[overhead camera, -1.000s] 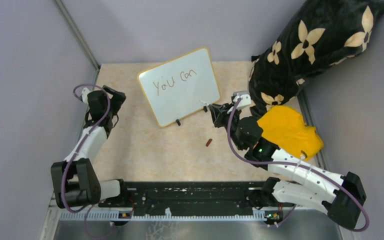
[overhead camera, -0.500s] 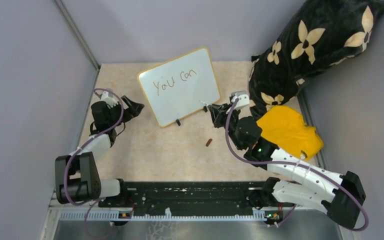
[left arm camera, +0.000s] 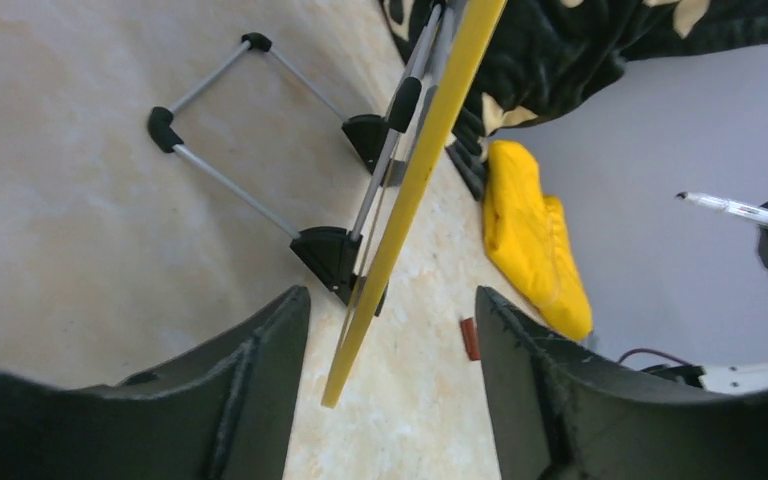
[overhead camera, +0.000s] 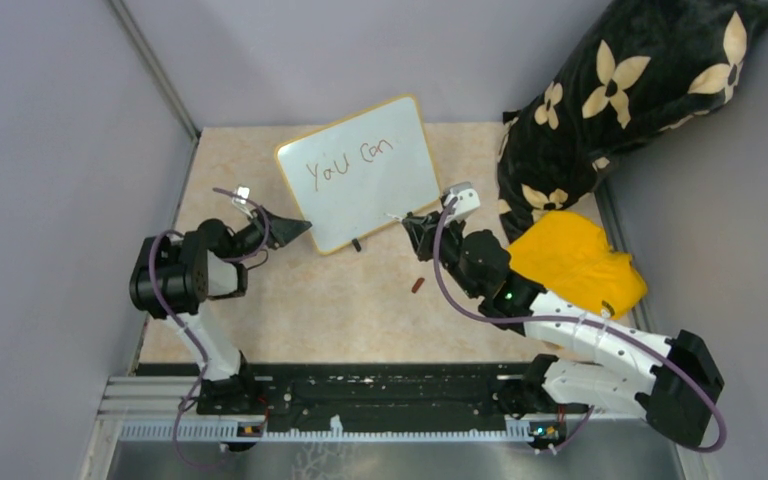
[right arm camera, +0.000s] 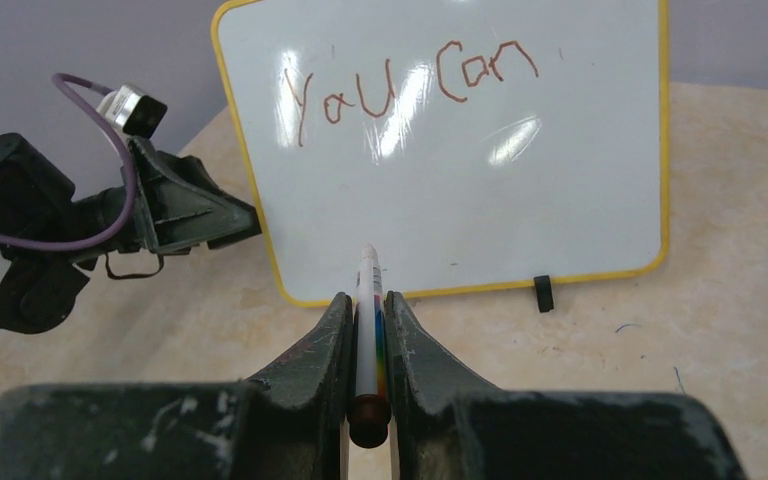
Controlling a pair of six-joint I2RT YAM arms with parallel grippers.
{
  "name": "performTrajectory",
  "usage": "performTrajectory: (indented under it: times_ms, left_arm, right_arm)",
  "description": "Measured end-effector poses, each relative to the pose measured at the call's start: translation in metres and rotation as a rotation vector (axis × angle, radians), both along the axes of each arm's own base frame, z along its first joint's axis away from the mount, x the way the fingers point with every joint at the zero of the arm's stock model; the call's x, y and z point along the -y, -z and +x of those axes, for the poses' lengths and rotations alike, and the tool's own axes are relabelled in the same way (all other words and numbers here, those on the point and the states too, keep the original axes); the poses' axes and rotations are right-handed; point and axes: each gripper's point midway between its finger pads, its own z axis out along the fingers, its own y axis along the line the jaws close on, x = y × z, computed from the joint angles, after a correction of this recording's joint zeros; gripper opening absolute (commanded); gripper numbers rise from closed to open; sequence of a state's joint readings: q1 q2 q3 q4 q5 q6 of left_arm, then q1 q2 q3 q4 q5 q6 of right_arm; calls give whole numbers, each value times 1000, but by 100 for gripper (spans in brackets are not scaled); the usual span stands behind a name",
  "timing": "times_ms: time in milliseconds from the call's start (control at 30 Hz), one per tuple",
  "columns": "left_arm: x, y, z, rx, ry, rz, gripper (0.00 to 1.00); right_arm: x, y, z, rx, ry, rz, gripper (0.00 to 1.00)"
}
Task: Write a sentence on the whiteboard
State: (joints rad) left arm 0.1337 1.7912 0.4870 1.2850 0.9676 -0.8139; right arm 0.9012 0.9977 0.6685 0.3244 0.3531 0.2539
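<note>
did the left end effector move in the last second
Yes. The left end effector has swung right, away from the left wall, to the whiteboard's lower-left corner, straddling its edge.

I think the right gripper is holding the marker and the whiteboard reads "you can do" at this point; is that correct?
Not quite: the writing on the whiteboard reads only "You Can", with no third word, as the right wrist view shows. The right gripper does hold the marker.
</note>
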Motion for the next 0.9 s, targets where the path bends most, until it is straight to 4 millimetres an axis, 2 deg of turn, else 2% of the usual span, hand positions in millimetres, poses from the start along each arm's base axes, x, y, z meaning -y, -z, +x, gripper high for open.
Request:
performTrajectory:
  times_ms: [233, 500, 700, 900]
  left_arm:
    - [5, 16, -2, -10, 47, -59, 53]
    - [5, 39, -2, -69, 47, -70, 52]
    - [6, 41, -2, -72, 50, -69, 52]
    - [11, 42, -4, -48, 65, -50, 46]
  right_arm:
    - [-21, 17, 5, -31, -56, -39, 0]
    - [-39, 25, 14, -26, -74, -31, 0]
    - [-51, 29, 26, -15, -67, -18, 0]
    - [-57, 30, 31, -11, -68, -12, 0]
